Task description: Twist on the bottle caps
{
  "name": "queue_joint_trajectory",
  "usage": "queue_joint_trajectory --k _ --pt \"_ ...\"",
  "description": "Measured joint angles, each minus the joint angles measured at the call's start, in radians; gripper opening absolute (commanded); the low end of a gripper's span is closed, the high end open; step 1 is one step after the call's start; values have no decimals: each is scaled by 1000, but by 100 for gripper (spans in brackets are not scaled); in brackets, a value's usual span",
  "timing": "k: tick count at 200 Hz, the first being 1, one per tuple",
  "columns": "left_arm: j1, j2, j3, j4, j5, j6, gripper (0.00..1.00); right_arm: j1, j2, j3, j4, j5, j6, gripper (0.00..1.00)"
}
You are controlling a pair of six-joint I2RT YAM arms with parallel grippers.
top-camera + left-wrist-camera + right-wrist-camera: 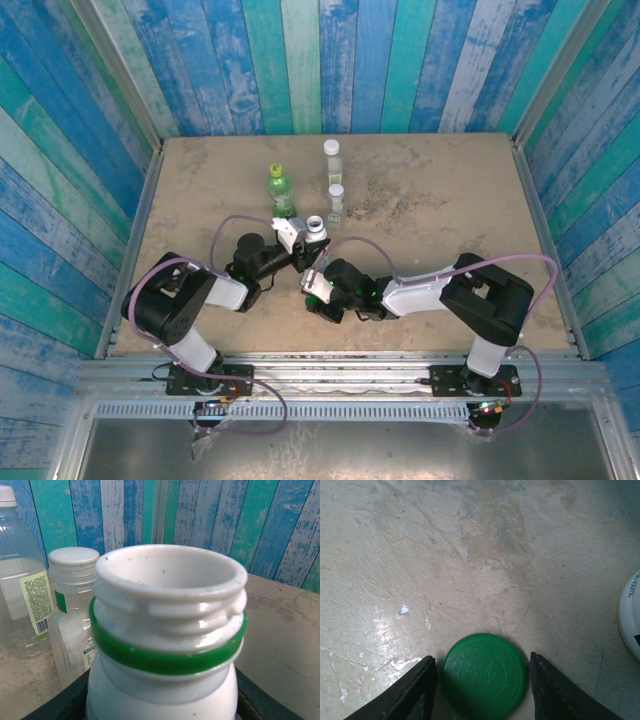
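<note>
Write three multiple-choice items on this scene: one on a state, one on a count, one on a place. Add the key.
1. The mouth of the white bottle is:
A) bare, with its threads showing
B) closed by a white cap
C) closed by a green cap

2. How many bottles at the back of the table have caps on?
A) one
B) two
C) three

3. The dark green cap lies:
A) on the white bottle
B) on the table between the fingers of the right gripper
C) beside the left arm's base

Key:
1 A, the left wrist view shows an open rim and bare threads.
2 C, the green bottle, the tall clear bottle and the small clear bottle each wear a cap.
3 B, a finger stands at either side of it.
</note>
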Motion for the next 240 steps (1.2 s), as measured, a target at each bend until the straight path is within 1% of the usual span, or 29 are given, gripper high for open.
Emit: queue_joint_trajectory --k 24,42,87,113,132,165,192,214,240 --pt "0 -2 0 -5 1 5 48 -1 3 7 -12 -17 5 44" --pt "2 -2 0 -5 4 9 49 -2 4 11 -19 -27 8 43" --pt "2 -2 0 -5 23 30 50 -6 -27 -24 -14 -27 35 43" --pt "2 -2 0 -6 47 37 50 -28 -118 -98 -22 -20 67 43" --pt "0 -2 0 -5 65 38 50 -60 -217 -150 -40 -4 97 43" --pt "-23 -2 5 -8 89 38 51 -110 -398 -177 -135 48 147 43" --pt "-45 0 18 -14 95 50 51 -126 -499 -138 -258 92 204 43" --pt "-51 2 23 -15 100 56 52 -130 -521 -49 -364 121 241 43" --pt "-52 5 27 -25 108 60 52 -130 -544 40 -444 134 266 44"
